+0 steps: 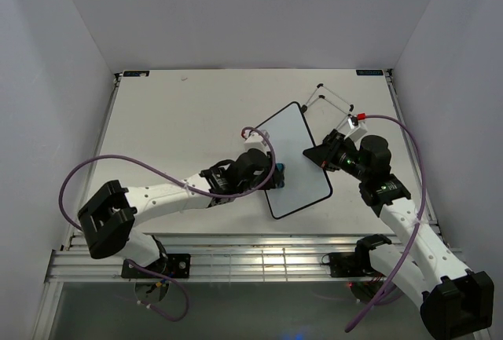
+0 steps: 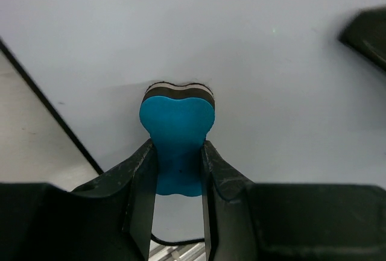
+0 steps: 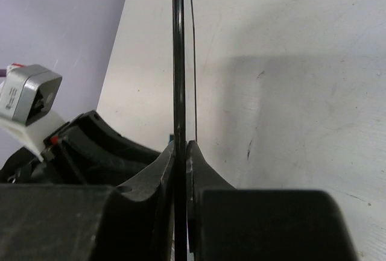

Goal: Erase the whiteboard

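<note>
The whiteboard (image 1: 295, 159), white with a thin black frame, is held tilted above the table's middle; its face looks blank. My right gripper (image 1: 324, 154) is shut on its right edge; in the right wrist view the board shows edge-on (image 3: 178, 62) between the fingers (image 3: 199, 164). My left gripper (image 1: 271, 177) is shut on a blue eraser (image 1: 278, 173) at the board's left edge. In the left wrist view the eraser (image 2: 177, 134) presses its felt end against the white surface (image 2: 241, 50), and the board's black frame (image 2: 48, 110) runs at the left.
A silver wire stand (image 1: 330, 98) with black corners sits on the table behind the board, at the back right. White walls close in the table on three sides. A purple cable loops off each arm.
</note>
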You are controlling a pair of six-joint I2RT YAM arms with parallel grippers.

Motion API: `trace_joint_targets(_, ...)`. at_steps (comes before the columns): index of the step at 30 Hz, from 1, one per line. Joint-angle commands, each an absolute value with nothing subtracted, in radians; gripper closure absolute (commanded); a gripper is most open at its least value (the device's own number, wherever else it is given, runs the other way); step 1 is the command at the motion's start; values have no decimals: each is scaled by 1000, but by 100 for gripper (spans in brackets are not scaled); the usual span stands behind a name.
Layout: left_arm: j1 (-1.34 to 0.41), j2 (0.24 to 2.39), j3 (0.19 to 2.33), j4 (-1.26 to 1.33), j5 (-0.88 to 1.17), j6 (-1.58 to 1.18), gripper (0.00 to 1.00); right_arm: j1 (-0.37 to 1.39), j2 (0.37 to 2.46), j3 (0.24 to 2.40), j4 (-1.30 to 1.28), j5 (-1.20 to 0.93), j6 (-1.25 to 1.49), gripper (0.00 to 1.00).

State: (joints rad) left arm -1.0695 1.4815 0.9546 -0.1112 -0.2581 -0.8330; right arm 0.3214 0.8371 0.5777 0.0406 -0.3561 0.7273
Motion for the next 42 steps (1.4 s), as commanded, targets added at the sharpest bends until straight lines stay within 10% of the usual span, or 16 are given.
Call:
trace_joint_targets(1,-968,1418,850,-106,-276,-848,100,337,779,641,201,-492,868,92)
trace_joint_targets(18,-838,1404,782,41,-129,-821,100,339,765,621,273,-531,916,92)
trace_joint_targets(42,-1109,1370,658,-32,-192,-1092,100,339,873,758,347,-285,825,92)
